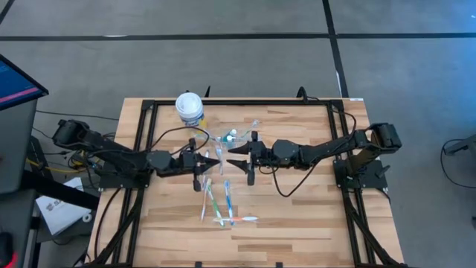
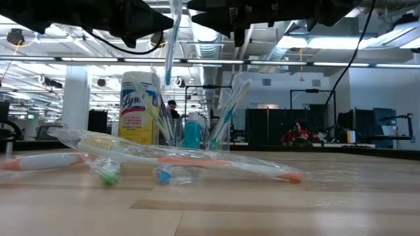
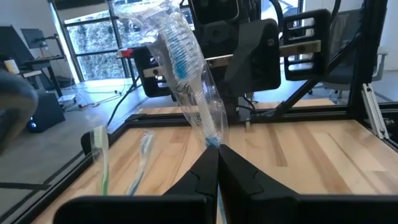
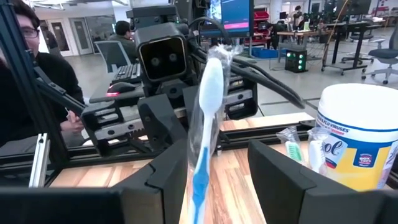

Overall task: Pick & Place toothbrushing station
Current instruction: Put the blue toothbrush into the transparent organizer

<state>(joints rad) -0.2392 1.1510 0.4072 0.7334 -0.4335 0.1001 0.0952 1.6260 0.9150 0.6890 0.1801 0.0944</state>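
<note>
Left hand is pressed together on the middle of a wrapped toothbrush, which stands upright above the middle of the table, bristle end up in its clear sleeve. Right hand faces it from close by with its fingers partly open; the toothbrush shaft stands between them, and contact on either side cannot be confirmed.

Risks, as a judgement:
- The clear wrapper is slick and loose. If the right hand closes on film rather than shaft, the toothbrush may slide or twist at the transfer.
- If the left hand lets go before the right hand has a firm pinch, the toothbrush will likely drop among the loose toothbrushes lying toward the near edge.
- The clear cup, holding several brushes and a blue tube, stands just beyond both hands toward the far edge, beside the yellow canister. It is light; a careless swing could tip it.
</note>
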